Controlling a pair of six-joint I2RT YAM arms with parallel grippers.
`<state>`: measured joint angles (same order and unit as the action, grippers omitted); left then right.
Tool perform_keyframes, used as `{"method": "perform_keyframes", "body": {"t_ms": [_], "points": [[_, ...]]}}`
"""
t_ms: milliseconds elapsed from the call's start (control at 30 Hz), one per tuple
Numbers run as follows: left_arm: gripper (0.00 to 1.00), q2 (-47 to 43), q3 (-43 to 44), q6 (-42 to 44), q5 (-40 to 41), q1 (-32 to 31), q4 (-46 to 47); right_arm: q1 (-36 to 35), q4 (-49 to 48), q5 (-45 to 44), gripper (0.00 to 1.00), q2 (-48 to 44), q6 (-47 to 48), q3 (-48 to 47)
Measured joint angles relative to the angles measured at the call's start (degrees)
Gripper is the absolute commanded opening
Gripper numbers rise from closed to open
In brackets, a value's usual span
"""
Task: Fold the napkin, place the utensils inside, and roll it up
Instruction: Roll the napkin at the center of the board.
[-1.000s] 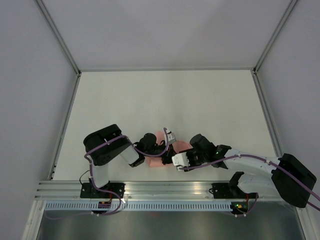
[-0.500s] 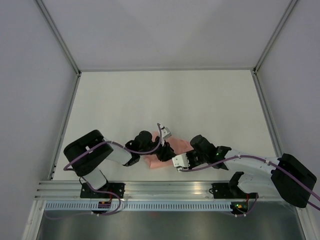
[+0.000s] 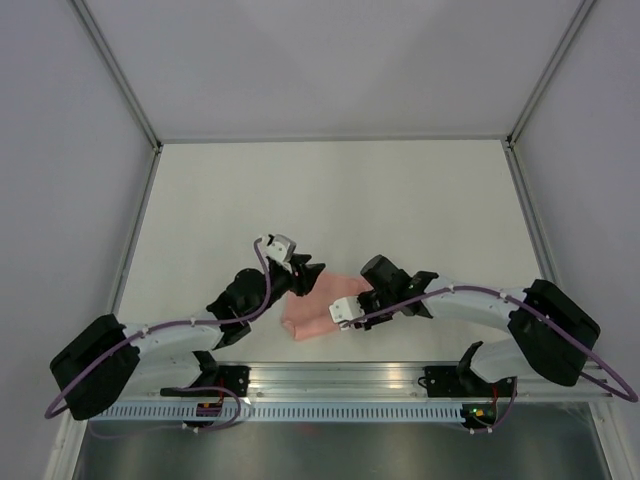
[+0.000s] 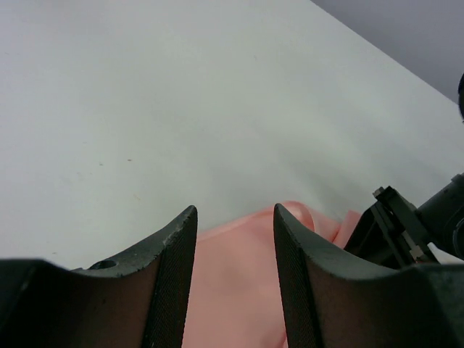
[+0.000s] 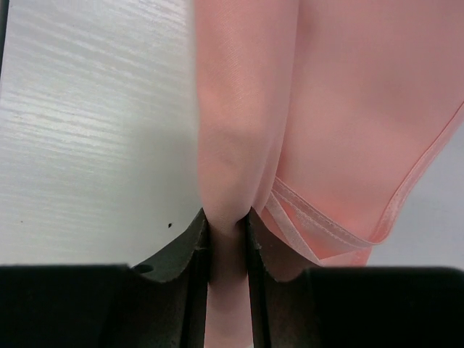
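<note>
At the near-middle of the table (image 3: 350, 200): right gripper (image 5: 227, 226) clenched on a rolled fold of the napkin (image 5: 326, 109), both jaws pressed flat against the cloth. A loose hemmed edge curls just right of the pinched fold. Left gripper (image 4: 234, 214) released, jaws parted, nothing between them; it hangs above the napkin's far-left edge, not touching. Napkin lies as a bunched, partly rolled pink bundle on the table, between the two grippers.
</note>
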<state>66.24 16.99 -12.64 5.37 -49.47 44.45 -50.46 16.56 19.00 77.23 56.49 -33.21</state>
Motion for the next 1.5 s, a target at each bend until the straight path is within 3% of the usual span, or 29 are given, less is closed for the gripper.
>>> {"method": "perform_keyframes", "body": {"t_ms": [333,633,1000,1333,1500], "points": [[0.52,-17.55,-6.82,2.38,10.88,0.0,0.5,5.46,13.77,7.63,0.02,15.41,2.89,-16.24],[0.52,-19.21,-4.2,9.73,9.46,-0.11,-0.42,12.9,27.82,17.51,0.01,27.96,2.97,-29.22],[0.49,-8.59,1.18,15.82,2.08,-2.34,-2.49,21.4,35.74,19.96,0.0,30.97,0.48,-32.46],[0.52,5.4,10.4,27.1,0.24,-14.29,-12.02,21.77,45.42,20.26,0.01,39.34,-2.14,-41.33],[0.57,11.08,11.58,30.84,0.42,-16.72,-15.43,21.92,50.4,20.83,0.01,43.45,-4.07,-45.16]]}}
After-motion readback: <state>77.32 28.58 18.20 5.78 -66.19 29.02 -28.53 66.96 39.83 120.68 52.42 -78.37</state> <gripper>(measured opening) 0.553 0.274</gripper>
